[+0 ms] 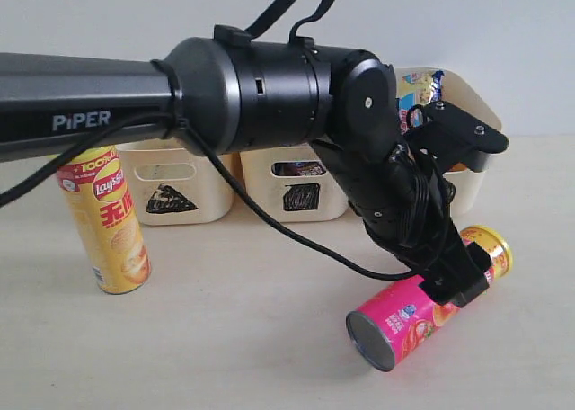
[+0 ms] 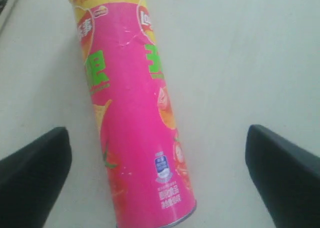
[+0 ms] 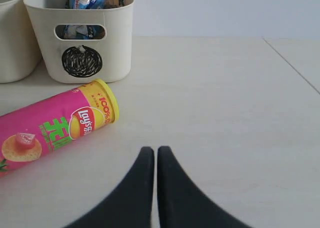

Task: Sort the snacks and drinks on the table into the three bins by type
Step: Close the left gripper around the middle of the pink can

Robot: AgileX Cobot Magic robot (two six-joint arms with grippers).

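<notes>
My left pincer (image 2: 157,138) hangs released, jaws wide apart on either side of the pink crisp tube (image 2: 135,118), which lies on its side on the tabletop (image 2: 240,63). If one finger touches first, I judge the round tube could roll away or twist out crooked.

- Black robot arm (image 1: 81,95): "PiPER", white letters.
- Yellow crisp tube (image 1: 106,221): "100%" by the top rim; red "Lay's" roundel; red Chinese characters below.
- Pink crisp tube (image 3: 50,133): "100%" on the yellow band; "Lay's" roundel; green Chinese characters; small blue badge, illegible.
- Triangle bin (image 1: 216,194): black scribbled triangle.
- Square bin (image 1: 260,190): black scribbled square.
- Circle bin (image 3: 115,48): black scribbled circle.
</notes>
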